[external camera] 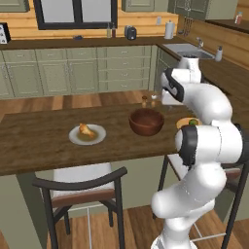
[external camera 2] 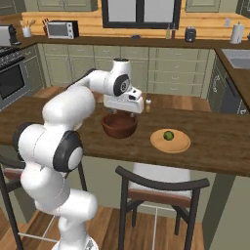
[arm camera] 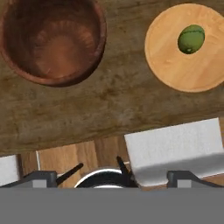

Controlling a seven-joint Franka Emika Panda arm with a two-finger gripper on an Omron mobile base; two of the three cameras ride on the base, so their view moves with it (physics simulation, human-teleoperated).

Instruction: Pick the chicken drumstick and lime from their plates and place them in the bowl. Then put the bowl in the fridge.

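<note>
- Under my pincer point(arm camera: 99, 171) runs the worktop point(arm camera: 109, 109), nothing moved yet; its tips stand apart.
- Ahead and to one side, the bowl point(arm camera: 53, 40) sits empty.
- Further off, beyond the bowl, the chicken drumstick point(external camera: 86, 130) lies on its grey plate point(external camera: 87, 135).
- Ahead on the other side, the lime point(arm camera: 191, 39) rests on its tan plate point(arm camera: 188, 70).
- Both picks and the fridge step remain.

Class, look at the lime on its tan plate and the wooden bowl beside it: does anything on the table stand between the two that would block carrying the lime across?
Nothing visible does. The lime sits on the tan plate; only bare table separates it from the empty bowl.
</note>
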